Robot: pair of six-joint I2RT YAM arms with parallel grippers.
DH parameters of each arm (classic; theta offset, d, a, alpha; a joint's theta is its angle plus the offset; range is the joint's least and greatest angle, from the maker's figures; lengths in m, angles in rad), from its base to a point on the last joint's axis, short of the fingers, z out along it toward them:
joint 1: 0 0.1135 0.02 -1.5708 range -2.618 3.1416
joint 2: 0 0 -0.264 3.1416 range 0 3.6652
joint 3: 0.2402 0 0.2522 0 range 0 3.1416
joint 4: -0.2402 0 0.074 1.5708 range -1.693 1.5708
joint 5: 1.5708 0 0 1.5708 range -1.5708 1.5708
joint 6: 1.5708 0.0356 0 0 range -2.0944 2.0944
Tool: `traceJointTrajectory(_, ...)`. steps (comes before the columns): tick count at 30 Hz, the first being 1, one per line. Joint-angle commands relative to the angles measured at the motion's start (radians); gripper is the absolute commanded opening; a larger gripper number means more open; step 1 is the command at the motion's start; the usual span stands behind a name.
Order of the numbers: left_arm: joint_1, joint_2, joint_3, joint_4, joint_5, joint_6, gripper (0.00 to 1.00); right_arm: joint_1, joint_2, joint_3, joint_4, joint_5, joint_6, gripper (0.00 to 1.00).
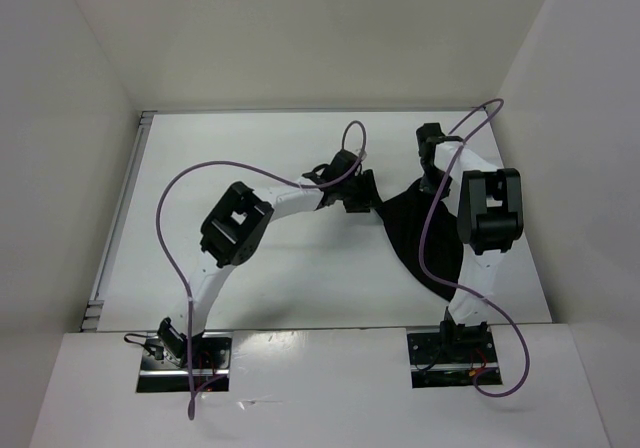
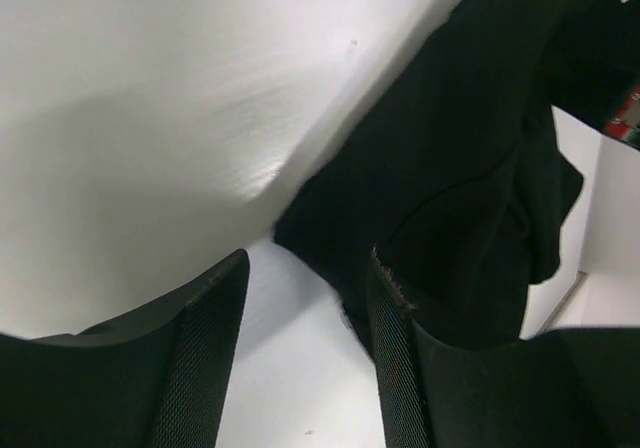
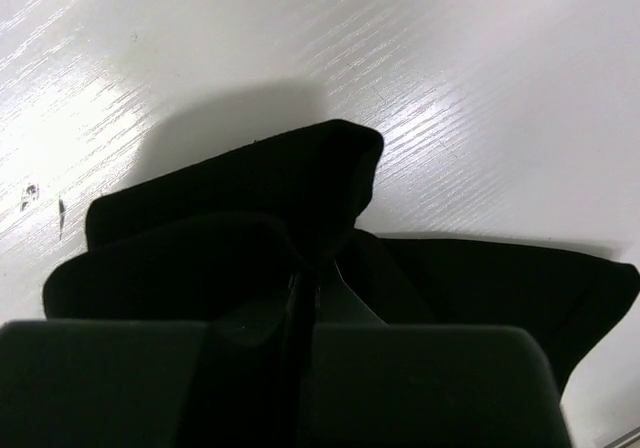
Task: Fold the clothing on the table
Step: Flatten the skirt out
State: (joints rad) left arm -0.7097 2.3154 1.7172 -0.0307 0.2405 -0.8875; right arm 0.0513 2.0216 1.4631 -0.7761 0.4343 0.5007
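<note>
Top external view has the clothing (image 1: 405, 230) as a rumpled black heap on the right half of the worktop (image 1: 250, 148), partly hidden under the right arm. Its far end is bunched and pinched between the closed jaws of the right gripper (image 3: 303, 290), which seems to hold that gather slightly raised off the worktop. The left gripper (image 2: 308, 273), jaws spread wide and holding nothing, hovers nearer the worktop's middle, at the cloth's left corner. I judge the fold barely begun: no flat, squared layer shows, so smoothing and at least one clean fold remain. No container of any kind is in view.
</note>
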Motion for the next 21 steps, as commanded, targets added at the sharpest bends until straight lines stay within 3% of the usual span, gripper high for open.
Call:
traceJointTrajectory(1, -0.027, 0.007, 0.01, 0.009, -0.032, -0.037, 0.59, -0.005, -0.054, -0.01, -0.014, 0.029, 0.015, 0.0)
traceJointTrajectory(7, -0.047, 0.071, 0.033, 0.032, -0.009, -0.077, 0.5, 0.004, -0.073, -0.01, -0.014, 0.029, 0.015, 0.0)
traceJointTrajectory(14, -0.056, 0.104, 0.062, 0.041, -0.012, -0.087, 0.0, 0.022, -0.092, -0.029, -0.014, 0.029, 0.015, 0.0)
traceJointTrajectory(21, 0.093, -0.163, -0.057, 0.051, -0.026, 0.028, 0.0, 0.033, -0.21, -0.038, -0.014, -0.089, -0.008, 0.0)
